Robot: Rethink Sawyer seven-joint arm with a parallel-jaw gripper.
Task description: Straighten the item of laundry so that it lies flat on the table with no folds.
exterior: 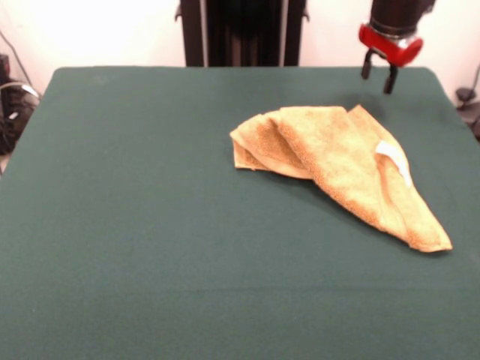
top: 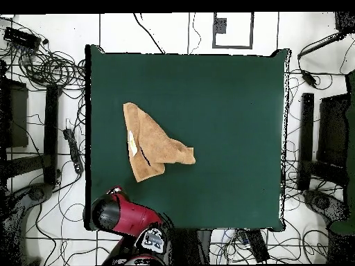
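towel bunched in overlapping folds about midway between the robot-side and opposite edges of the surface, white tag up | tool empty, fingers apart, raised beside it, seemingly poised to grasp

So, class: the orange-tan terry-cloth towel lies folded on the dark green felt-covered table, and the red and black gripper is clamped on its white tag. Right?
Not quite: the gripper hangs open above the table, clear of the towel and its tag, as the front view shows. The towel does lie folded.
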